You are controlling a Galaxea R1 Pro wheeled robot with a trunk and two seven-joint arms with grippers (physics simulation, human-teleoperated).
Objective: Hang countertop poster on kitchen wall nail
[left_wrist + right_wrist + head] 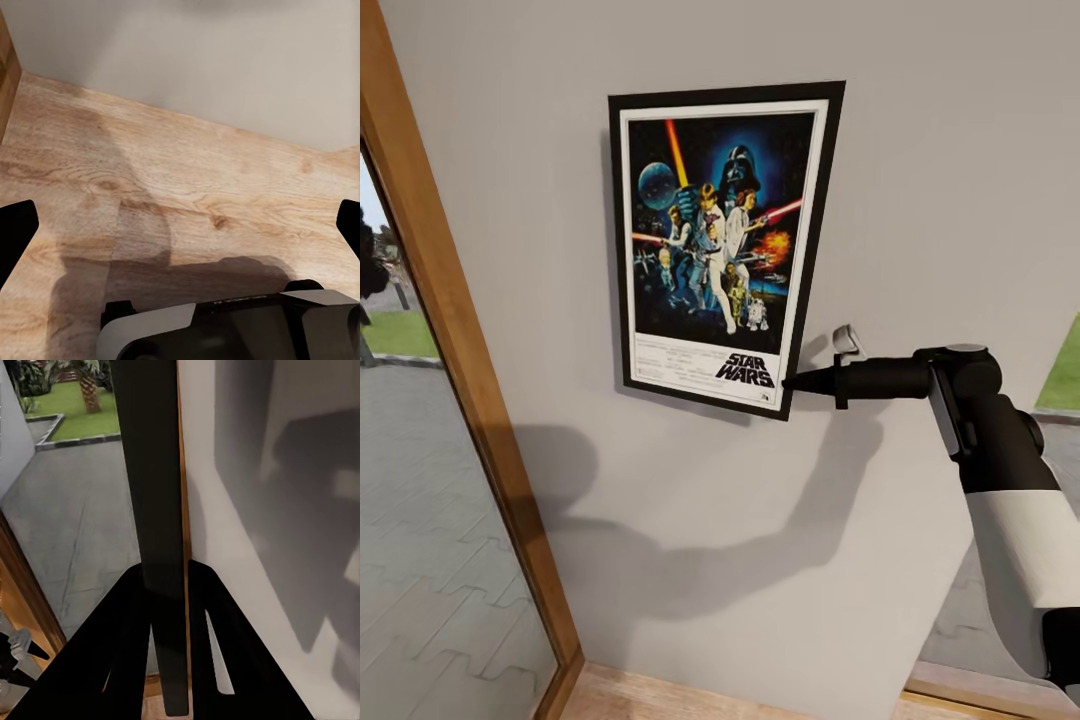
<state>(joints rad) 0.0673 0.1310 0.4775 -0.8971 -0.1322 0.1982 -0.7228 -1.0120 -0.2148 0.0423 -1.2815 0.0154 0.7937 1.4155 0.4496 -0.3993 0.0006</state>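
Head view shows the poster [723,245] up against the light-grey wall [940,200], slightly tilted, so I judge the carrying is nearly done; whether it hangs on a nail I cannot tell. My right end effector [792,383] pinches the frame's lower right corner, fingers [217,652] pressed on its black edge. What remains is making sure the frame is settled against the wall on a nail, then letting go. My left end effector [180,225] is spread, empty, over the wood floor [187,195].
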